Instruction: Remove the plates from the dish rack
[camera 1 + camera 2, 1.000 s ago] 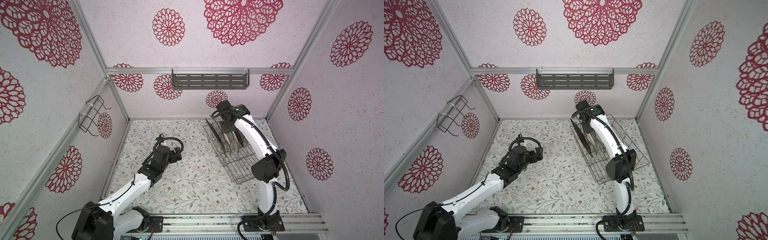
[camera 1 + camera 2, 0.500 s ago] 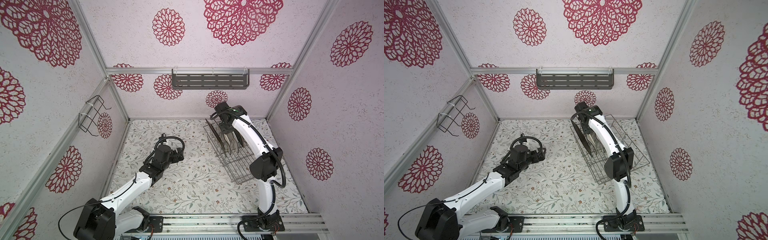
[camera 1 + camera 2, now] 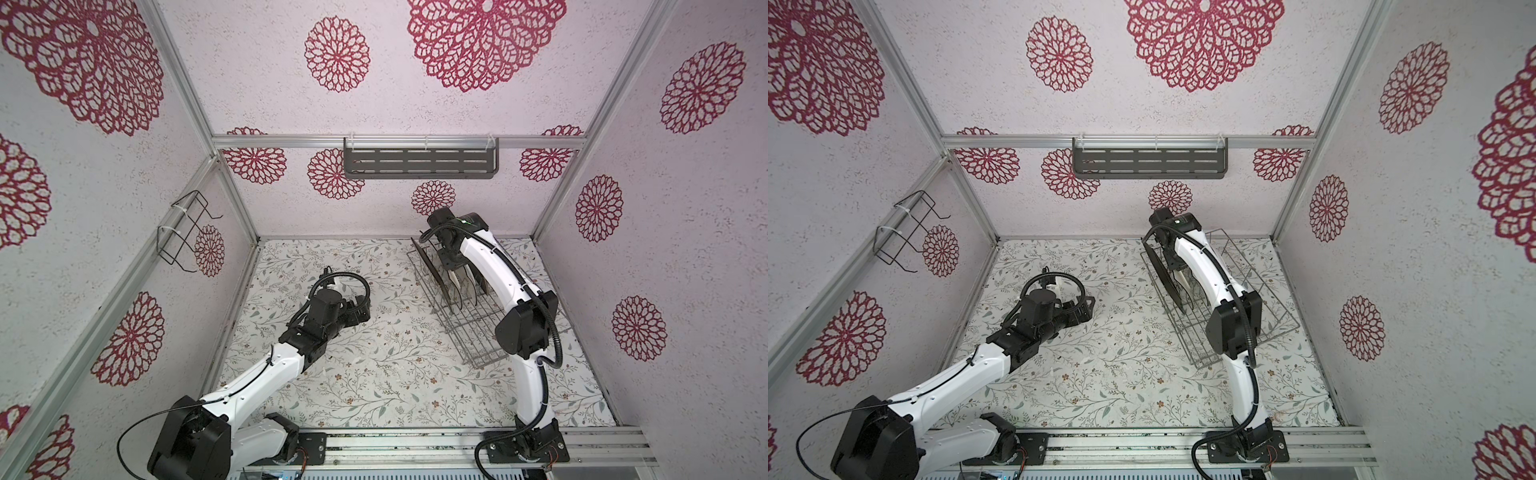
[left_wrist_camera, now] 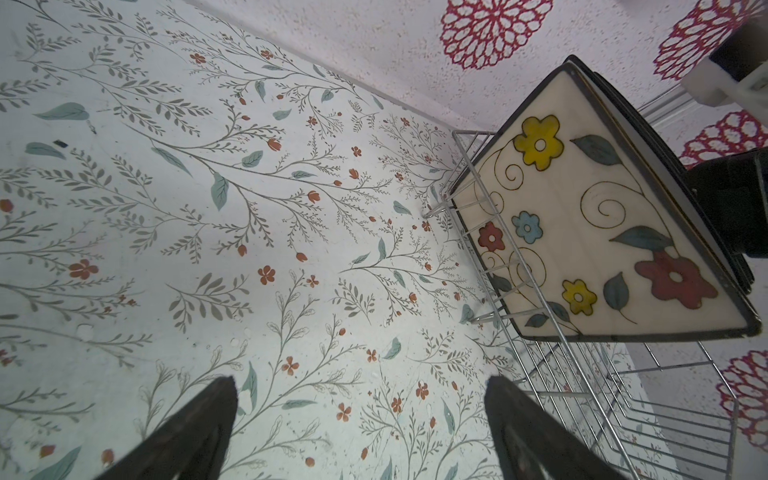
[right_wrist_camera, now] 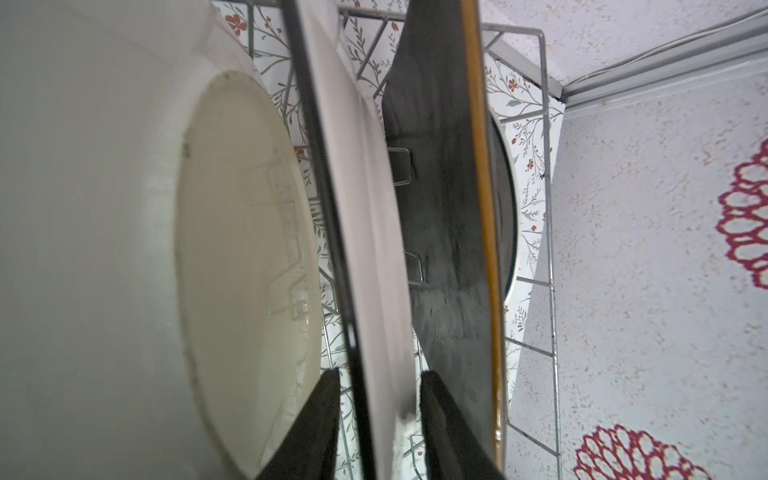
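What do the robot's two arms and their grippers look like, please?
The left arm and right arm have white rounded links, black joint housings and black bases, with black corrugated cables looping alongside. The left gripper and right gripper each end in two black tapered fingers.

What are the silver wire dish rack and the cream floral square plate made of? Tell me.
Silver wire dish rack: apparently chromed or polished steel, thin rods glinting. Cream floral square plate: probably glazed ceramic, smooth sheen, painted flowers, dark rim.
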`<state>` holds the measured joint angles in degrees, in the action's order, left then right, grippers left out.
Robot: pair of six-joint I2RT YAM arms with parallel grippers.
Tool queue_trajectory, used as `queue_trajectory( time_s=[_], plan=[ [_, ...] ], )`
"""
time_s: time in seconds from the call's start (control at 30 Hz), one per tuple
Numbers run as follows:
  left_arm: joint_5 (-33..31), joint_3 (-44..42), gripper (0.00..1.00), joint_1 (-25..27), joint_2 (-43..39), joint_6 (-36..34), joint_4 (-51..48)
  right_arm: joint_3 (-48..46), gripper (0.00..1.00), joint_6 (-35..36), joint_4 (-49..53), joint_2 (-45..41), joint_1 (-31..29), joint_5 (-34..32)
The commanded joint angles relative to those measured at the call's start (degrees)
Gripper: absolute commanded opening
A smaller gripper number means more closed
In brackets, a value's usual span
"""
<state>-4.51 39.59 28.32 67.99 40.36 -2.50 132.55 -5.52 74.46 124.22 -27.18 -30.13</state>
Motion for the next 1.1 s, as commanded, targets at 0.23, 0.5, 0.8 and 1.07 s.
queue_trajectory(
  time_s=[0.23,0.5,0.8,1.07],
  plan=[
    [0.7,1.5,0.97,0.6,1.8,-0.5,-0.6,2.1,0.32,1.5,1.3,1.1,0.5,-2.6],
    [0.4,1.0,0.97,0.6,2.2,0.5,-0.7,2.2,0.24,2.3,1.2,0.9,0.5,-3.6],
    [0.3,1.9,0.97,0.6,3.0,0.3,-1.7,2.0,0.18,2.7,1.3,1.6,0.5,-4.3],
    [-0.9,2.0,0.97,0.7,4.2,1.3,-1.8,2.0,0.14,2.9,0.8,1.2,0.4,-5.1]
  ],
)
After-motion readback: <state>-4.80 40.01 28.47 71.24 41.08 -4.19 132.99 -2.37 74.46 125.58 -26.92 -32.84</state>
